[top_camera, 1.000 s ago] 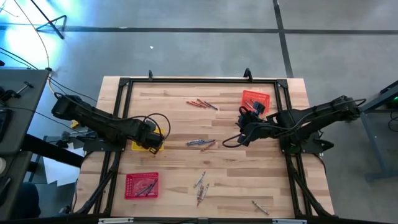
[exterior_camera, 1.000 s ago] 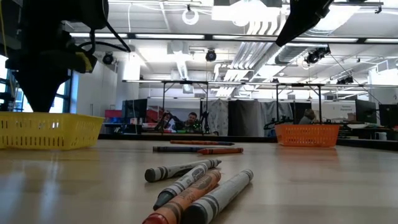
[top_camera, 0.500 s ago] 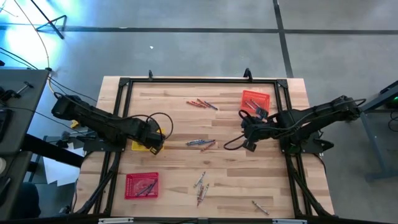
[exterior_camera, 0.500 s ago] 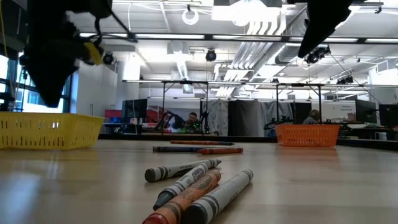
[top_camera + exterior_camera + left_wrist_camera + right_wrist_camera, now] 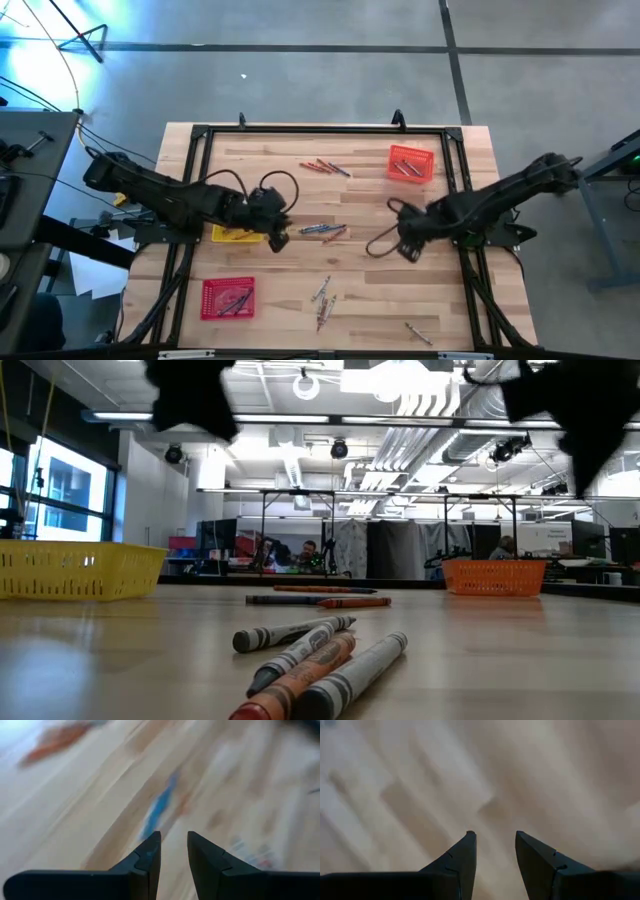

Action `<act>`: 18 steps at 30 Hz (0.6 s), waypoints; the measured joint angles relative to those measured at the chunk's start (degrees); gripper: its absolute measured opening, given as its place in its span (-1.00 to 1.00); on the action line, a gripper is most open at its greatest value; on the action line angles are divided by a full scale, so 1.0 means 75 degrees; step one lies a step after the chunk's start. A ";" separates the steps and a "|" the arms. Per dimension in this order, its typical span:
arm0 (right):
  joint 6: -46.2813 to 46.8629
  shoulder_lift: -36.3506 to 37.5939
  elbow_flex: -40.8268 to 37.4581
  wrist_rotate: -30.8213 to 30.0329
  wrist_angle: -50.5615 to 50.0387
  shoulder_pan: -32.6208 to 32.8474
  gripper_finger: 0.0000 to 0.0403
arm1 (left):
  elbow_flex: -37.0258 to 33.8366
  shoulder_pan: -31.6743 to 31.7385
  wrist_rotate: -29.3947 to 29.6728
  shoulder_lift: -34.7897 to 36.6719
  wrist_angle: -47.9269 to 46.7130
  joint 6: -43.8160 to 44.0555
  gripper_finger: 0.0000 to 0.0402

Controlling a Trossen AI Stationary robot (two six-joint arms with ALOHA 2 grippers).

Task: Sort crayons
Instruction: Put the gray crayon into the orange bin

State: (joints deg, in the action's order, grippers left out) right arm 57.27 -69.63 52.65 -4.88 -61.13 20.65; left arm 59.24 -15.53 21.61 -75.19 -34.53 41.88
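Crayons lie flat on the wooden table in several groups: a blue and red group at the middle [image 5: 322, 230], a red and orange group farther back [image 5: 325, 167], a grey and orange group near the front [image 5: 322, 293] [image 5: 310, 660], and one at the front right [image 5: 418, 332]. My left gripper [image 5: 279, 236] is open and empty above the table, just left of the middle group; a blurred blue crayon [image 5: 159, 811] shows ahead of its fingers [image 5: 173, 840]. My right gripper [image 5: 408, 246] [image 5: 492, 840] is open and empty over bare wood to the right of the middle.
A yellow tray [image 5: 235, 234] [image 5: 75, 570] sits at the left under my left arm. A red tray [image 5: 228, 297] with crayons stands at the front left. An orange tray [image 5: 411, 163] [image 5: 495, 577] with crayons stands at the back right. A black frame edges the table.
My left gripper has gone from over the yellow tray toward the table's right, up to the middle group of crayons. My right gripper has gone from beside the orange tray toward the table's near edge. No crayon has moved.
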 joint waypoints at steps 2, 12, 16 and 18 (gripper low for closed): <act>0.0658 -0.0005 -0.0562 0.0737 0.0522 0.0294 -0.35 | 0.0000 -0.0006 0.0013 -0.0095 0.0951 -0.0697 -0.59; 0.3668 -0.0007 -0.2120 0.1864 0.4685 0.2195 -0.35 | 0.0000 -0.0003 -0.0067 -0.0886 0.2922 -0.2343 -0.59; 0.4365 -0.0077 -0.2120 0.1165 0.5507 0.2928 -0.35 | -0.0006 -0.0019 -0.0065 -0.1411 0.3103 -0.2194 -0.59; 0.4762 -0.0282 -0.2117 0.1081 0.5735 0.3262 -0.35 | -0.0009 -0.0073 -0.0050 -0.1675 0.3302 -0.2140 -0.59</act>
State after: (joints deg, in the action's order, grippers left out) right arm 92.98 -71.75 36.77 3.23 -18.12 45.11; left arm 59.18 -16.07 21.24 -87.76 -9.76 25.83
